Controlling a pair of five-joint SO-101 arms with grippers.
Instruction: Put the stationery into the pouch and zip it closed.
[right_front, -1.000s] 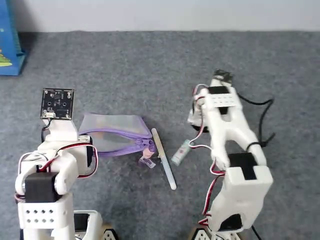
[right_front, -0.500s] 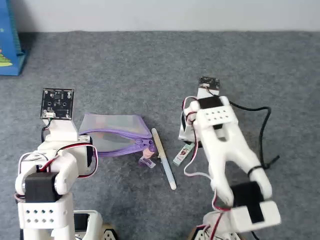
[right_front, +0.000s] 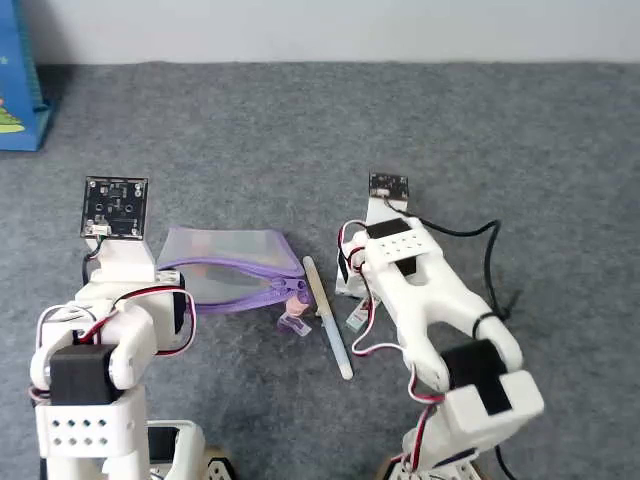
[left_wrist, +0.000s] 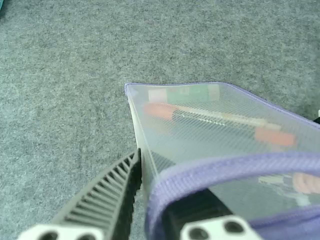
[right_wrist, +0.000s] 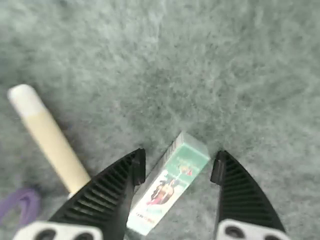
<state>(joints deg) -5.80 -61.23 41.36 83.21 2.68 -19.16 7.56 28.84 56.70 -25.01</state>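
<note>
While you count, note that there is one pouch (right_front: 230, 262), one pen (right_front: 328, 318) and one eraser (right_front: 356, 317) on the grey table cover (right_front: 520, 140), plus one blue box (right_front: 18, 95) at the far left edge. The pouch is translucent with a purple zip edge and lies in front of the left arm, its slider (right_front: 297, 292) at the end nearest the pen. Through its wall (left_wrist: 210, 130) you can see one slim pen with orange ends (left_wrist: 215, 120) and a green-labelled item (left_wrist: 187, 93). The cream pen lies just beside the pouch's slider end, and the eraser lies just beyond it, apart from the pouch. The eraser (right_wrist: 170, 182) wears a green printed sleeve, and its print is too small to read. Your left arm is folded low, and the left gripper (left_wrist: 150, 172) is clamped on the pouch's zip edge at the end away from the slider. Your right arm stretches forward and leans toward the pen, wrist bent down. The right gripper (right_wrist: 180, 155) is spread wide, one jaw on each side of the eraser and neither touching it.
</note>
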